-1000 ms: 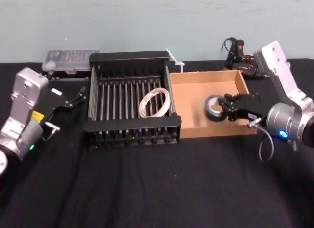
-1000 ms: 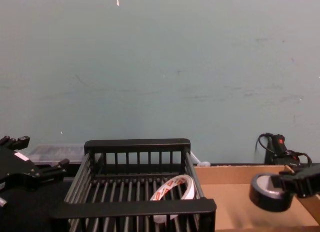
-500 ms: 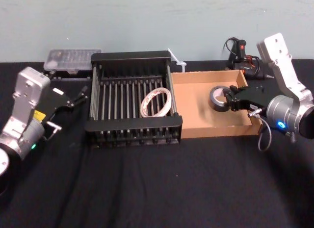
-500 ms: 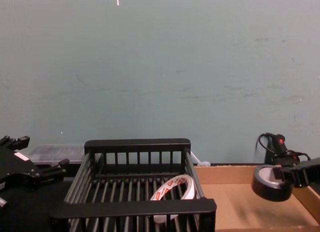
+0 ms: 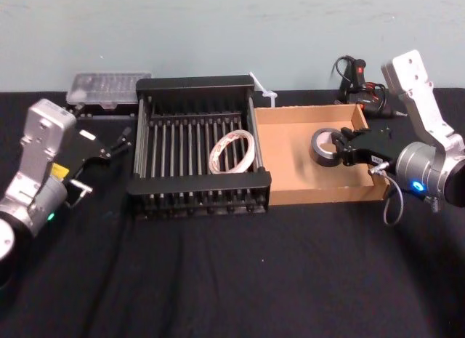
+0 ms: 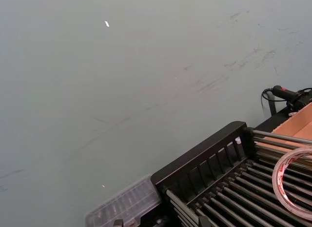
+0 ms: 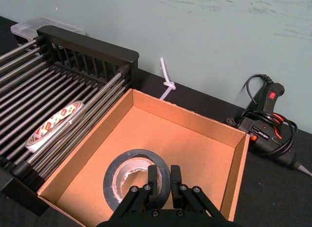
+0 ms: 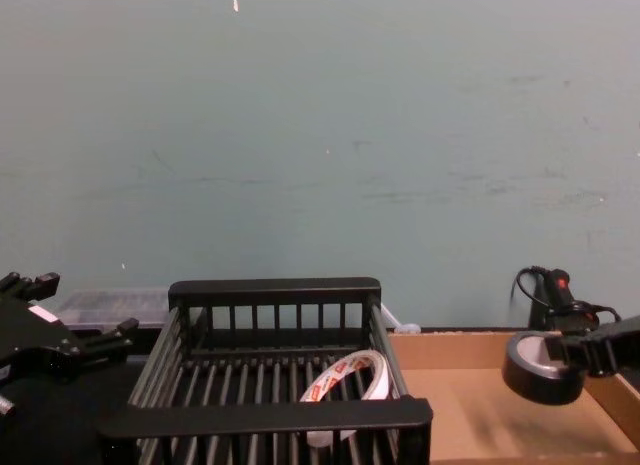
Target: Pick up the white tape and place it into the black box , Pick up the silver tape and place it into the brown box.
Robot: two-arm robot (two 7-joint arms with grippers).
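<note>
Pinched by its wall, one finger through the core, in the clamped right gripper (image 7: 160, 171): stiff, seemingly light silver tape (image 7: 111, 178), brown box (image 7: 161, 132) beneath; left gripper (image 5: 116, 142) idle, spread.

A black cloth (image 5: 232, 272) covered the table before a pale teal wall (image 5: 218, 33), with a clear plastic case (image 5: 107, 89) at the back left, a knotted white tie (image 5: 260, 89) mid-back, and a black glue gun (image 5: 354, 80) with its coiled cable at the back right.

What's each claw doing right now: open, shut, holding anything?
Left claw: open, empty, beside the black box.
Right claw: shut on the silver tape, over the brown box.
</note>
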